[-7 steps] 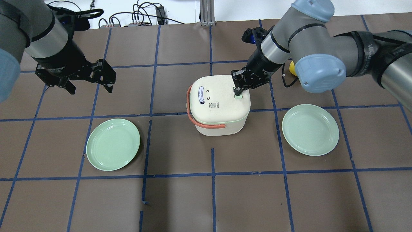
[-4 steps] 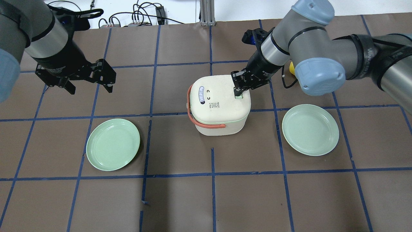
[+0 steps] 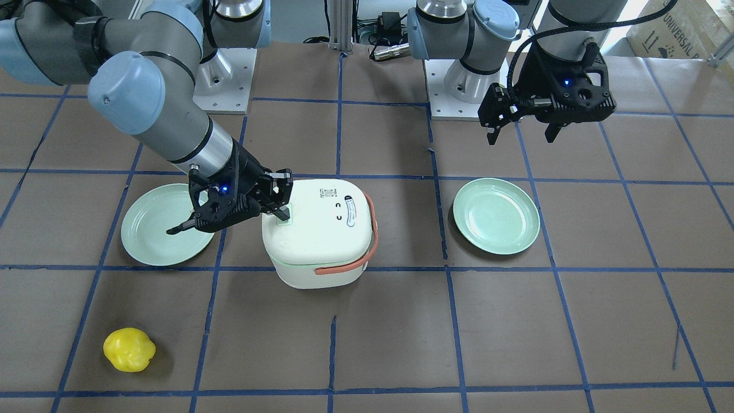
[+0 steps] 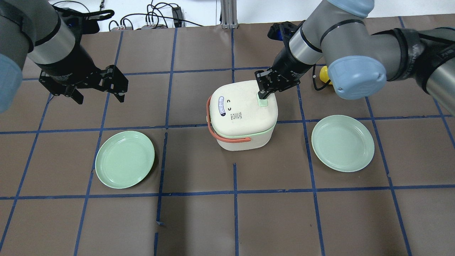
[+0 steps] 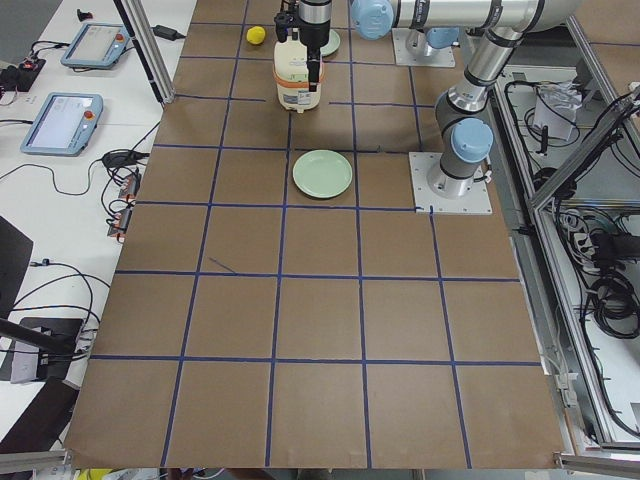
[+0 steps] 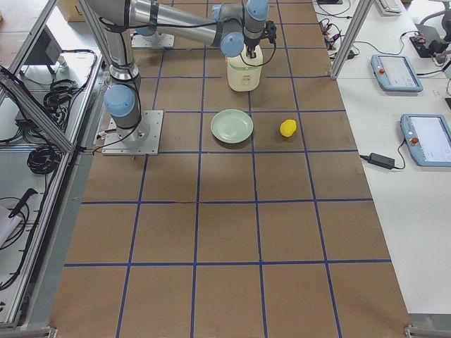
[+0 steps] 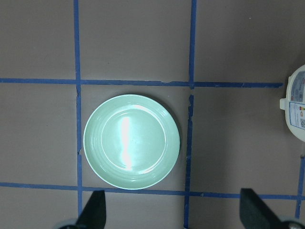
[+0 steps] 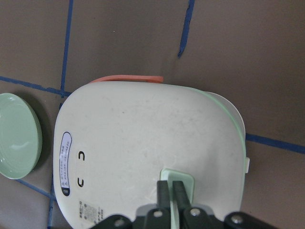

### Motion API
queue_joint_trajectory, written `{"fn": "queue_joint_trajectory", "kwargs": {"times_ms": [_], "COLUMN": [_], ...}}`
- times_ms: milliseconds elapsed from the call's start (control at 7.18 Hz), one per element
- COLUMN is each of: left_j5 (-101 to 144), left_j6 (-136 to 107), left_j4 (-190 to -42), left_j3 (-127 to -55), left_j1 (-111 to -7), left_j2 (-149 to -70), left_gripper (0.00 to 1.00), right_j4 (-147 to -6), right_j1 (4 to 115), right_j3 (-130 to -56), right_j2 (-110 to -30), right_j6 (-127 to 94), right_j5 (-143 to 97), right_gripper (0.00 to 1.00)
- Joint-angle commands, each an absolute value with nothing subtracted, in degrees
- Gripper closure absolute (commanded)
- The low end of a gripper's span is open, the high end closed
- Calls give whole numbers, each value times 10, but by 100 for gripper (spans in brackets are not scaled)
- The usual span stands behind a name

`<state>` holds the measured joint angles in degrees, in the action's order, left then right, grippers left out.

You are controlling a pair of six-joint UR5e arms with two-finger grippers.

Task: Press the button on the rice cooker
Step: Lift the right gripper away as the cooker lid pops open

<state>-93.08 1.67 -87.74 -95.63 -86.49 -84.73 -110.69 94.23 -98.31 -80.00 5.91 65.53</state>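
Black right claw (image 4: 262,96), pinched closed, tilts down at button (image 4: 262,102) on rice cooker (image 4: 241,115)

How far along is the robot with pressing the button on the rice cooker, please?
Looks done: the right gripper, jaws closed, is down on top of the rice cooker. In hand: its fingertips rest on the mint-green button near the top's edge; whether it is fully pressed I cannot tell. Still to do: pull the arm clear. The left gripper hangs open near a green plate, uninvolved.
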Motion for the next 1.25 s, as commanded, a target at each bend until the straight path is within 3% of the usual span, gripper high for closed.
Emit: {"fn": "queue_joint_trajectory", "kwargs": {"times_ms": [0, 1114], "left_j5": [-931, -931], "left_j6": [17, 17], "left_j4": [-877, -878], "left_j3": [-956, -956], "left_j1": [-865, -865], "left_j2": [-847, -847], "left_gripper": [0, 0], "right_j4": [-1087, -946], "right_j1": [943, 940], "right_j3": [-965, -818], "right_j2": [-825, -865], "right_j6": [57, 67], "right_j5": [674, 835], "right_gripper": [0, 0]}}
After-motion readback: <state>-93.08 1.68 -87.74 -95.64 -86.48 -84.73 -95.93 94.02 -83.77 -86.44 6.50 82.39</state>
